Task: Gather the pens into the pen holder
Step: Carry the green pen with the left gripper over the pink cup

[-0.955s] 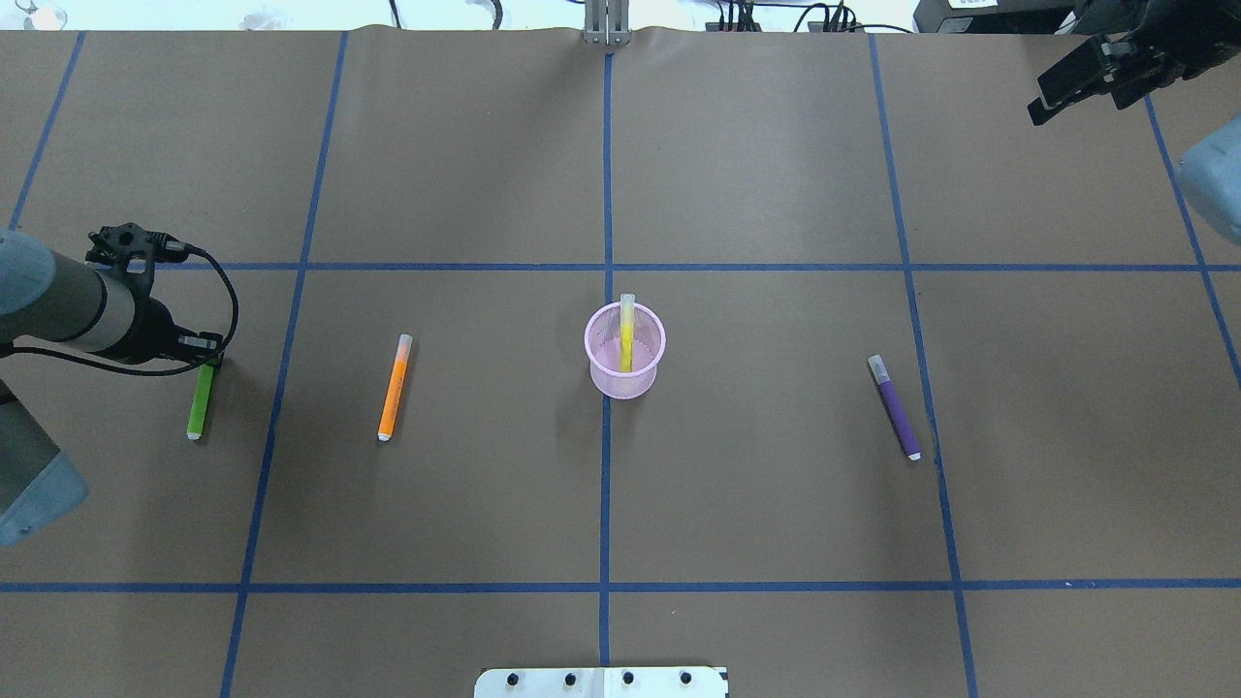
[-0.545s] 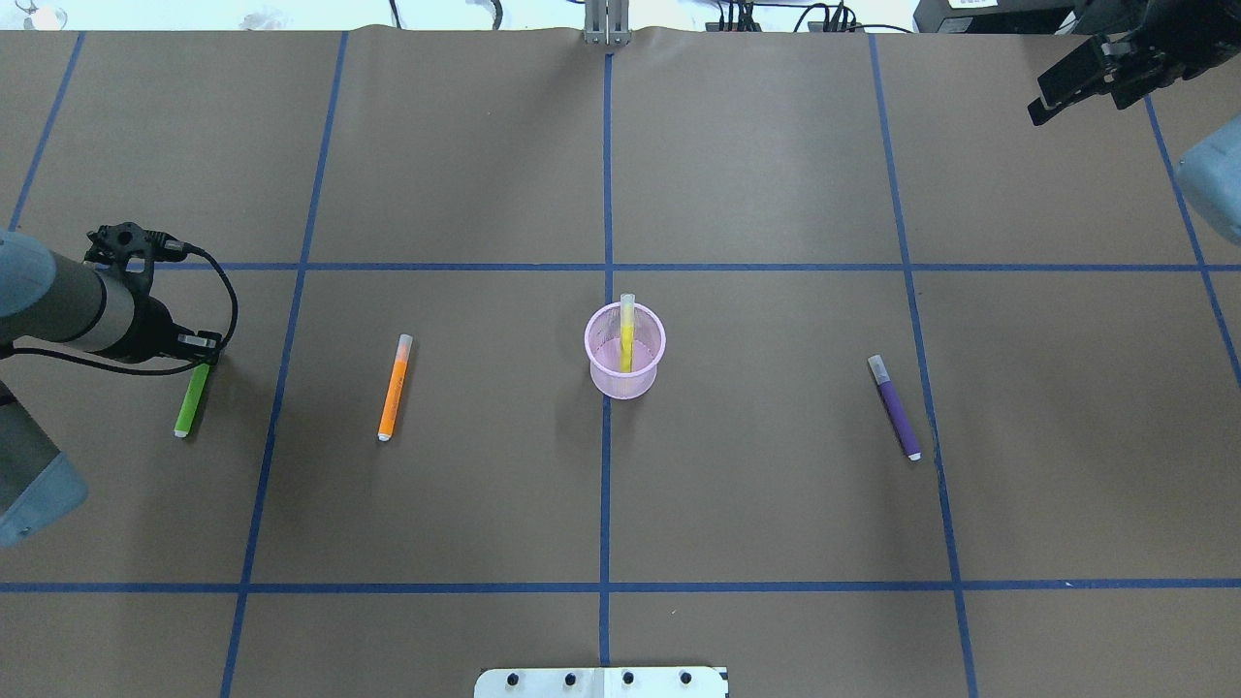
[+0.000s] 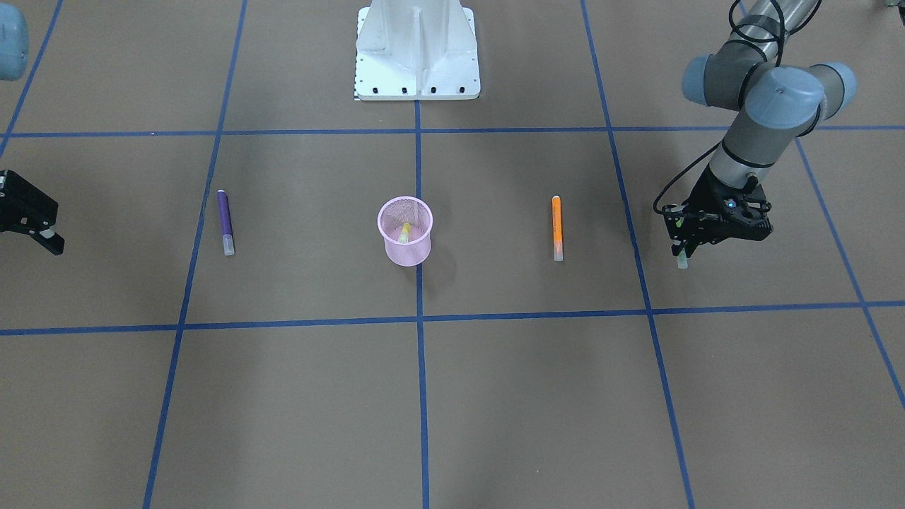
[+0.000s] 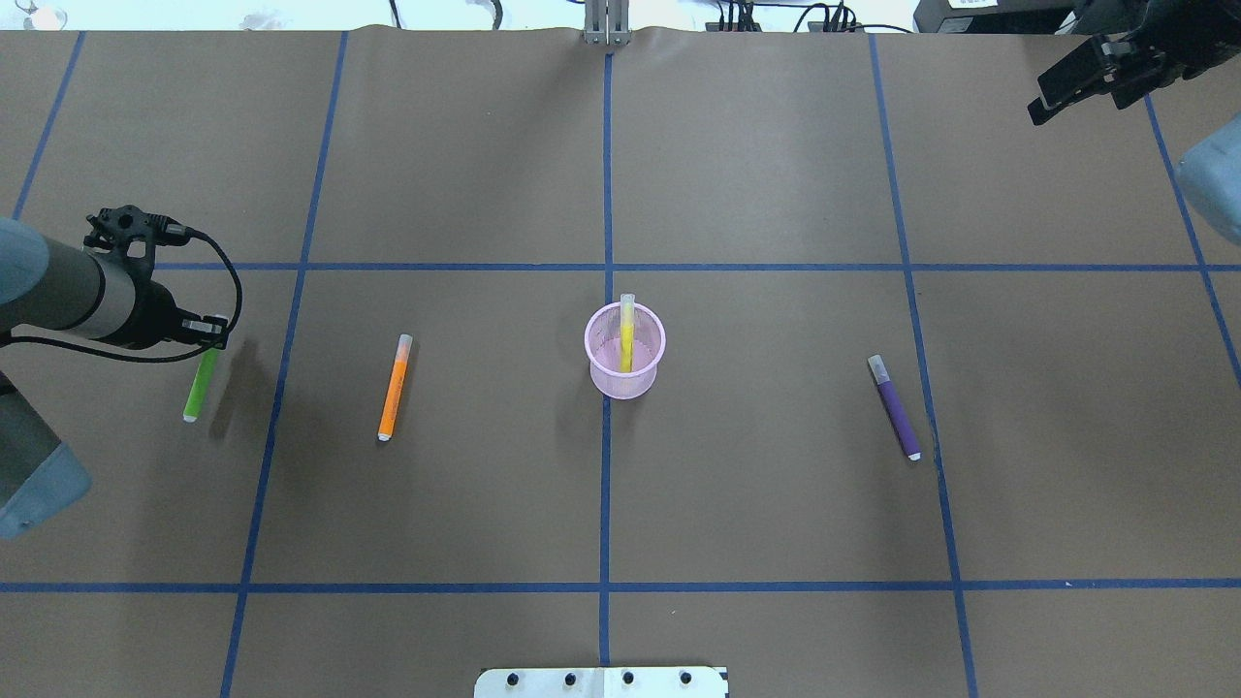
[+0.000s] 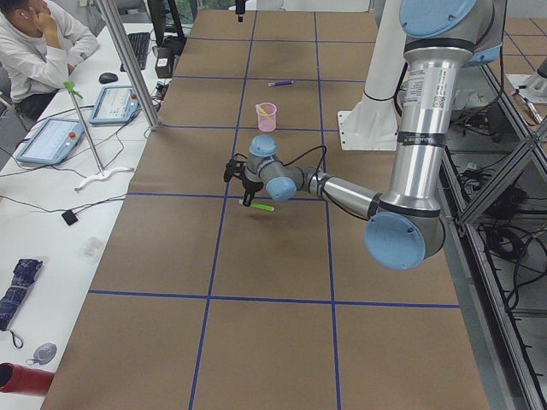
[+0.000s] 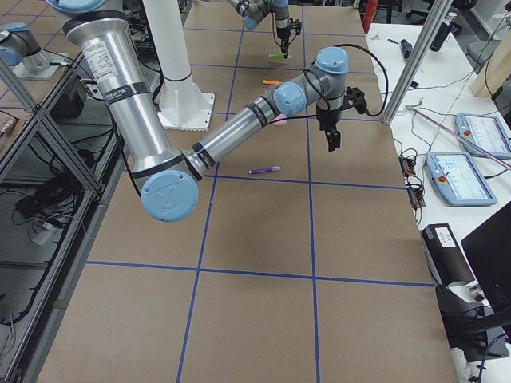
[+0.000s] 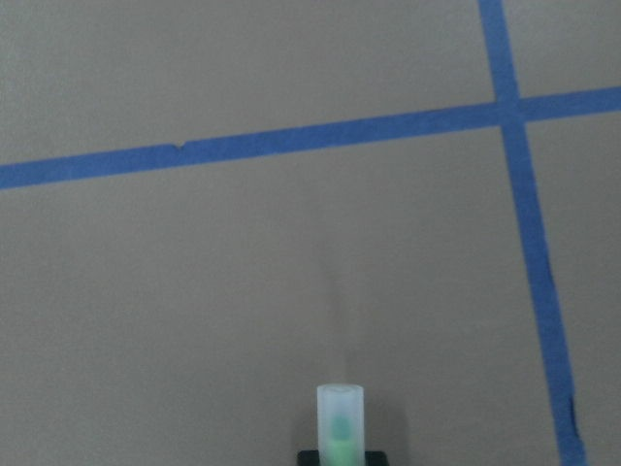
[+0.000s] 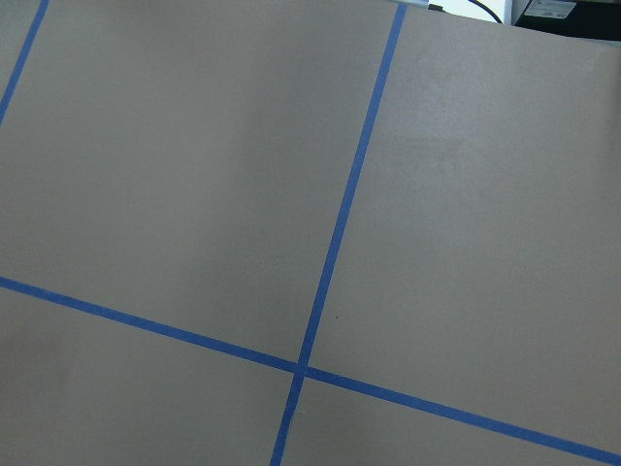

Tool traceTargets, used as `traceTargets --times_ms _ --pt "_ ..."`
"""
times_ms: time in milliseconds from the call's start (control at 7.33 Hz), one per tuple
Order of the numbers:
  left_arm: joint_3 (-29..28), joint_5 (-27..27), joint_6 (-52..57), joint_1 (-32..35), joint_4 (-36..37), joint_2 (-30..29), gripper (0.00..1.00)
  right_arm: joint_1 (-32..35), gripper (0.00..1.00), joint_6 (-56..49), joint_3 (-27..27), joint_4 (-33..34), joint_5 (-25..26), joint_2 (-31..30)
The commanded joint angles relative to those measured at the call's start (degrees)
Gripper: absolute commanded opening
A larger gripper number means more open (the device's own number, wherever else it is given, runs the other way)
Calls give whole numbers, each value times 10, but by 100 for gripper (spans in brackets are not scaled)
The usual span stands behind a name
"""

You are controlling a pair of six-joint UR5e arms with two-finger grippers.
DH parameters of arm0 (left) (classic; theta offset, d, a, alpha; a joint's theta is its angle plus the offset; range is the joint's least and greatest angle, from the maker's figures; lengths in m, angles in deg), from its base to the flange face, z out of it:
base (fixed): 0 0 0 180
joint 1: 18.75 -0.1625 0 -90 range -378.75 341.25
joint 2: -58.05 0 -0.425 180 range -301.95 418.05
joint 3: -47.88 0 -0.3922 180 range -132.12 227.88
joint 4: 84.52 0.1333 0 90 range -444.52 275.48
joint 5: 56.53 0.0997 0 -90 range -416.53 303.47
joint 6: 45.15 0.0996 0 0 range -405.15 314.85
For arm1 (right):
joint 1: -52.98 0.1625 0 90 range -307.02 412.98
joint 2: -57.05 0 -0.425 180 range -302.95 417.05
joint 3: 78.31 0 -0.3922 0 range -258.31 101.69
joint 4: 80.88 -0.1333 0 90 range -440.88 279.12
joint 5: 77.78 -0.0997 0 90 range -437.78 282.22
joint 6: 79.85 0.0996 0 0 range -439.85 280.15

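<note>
Our left end effector [image 4: 207, 335] is clamped on the green pen [image 4: 200, 383] near its capped end, close to the left edge of the desk [image 4: 756, 194]. The pen hangs clear of the paper, its shadow lying apart from it, and the long body slopes down toward the robot's side while the whitish cap pokes out past the fingers in the left wrist view. The pen holder [image 4: 625, 380] stands at the middle of the desk with the yellow pen [image 4: 627, 337] leaning inside it. The orange pen [image 4: 393, 388] lies flat between us and the holder, and the purple pen [image 4: 896, 407] lies flat well beyond it, toward the right edge. Our right end effector [image 4: 1094, 79] waits over the far right corner with its jaws apart and nothing between them. We judge the step in hand to be the carry to the holder. Because the grip sits far off the pen's middle, we should move smoothly so it does not pivot, pass high over the orange pen, bring the pen upright with its free end down, and lower it into the open side of the rim, away from the yellow pen, without nudging the light mesh cup.
</note>
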Motion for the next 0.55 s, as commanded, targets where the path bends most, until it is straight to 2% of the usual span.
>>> traceTargets --times_ms 0,136,273,409 --pt "18 41 23 -1 -10 -92 0 0 100 0 0 0 -1 1" --pt "15 46 17 -19 -52 -104 0 0 100 0 0 0 -1 1" --pt "15 59 16 -34 -142 -105 0 0 100 0 -2 0 -1 1" --pt "17 93 18 -45 -214 -104 0 0 100 1 -2 0 0 1"
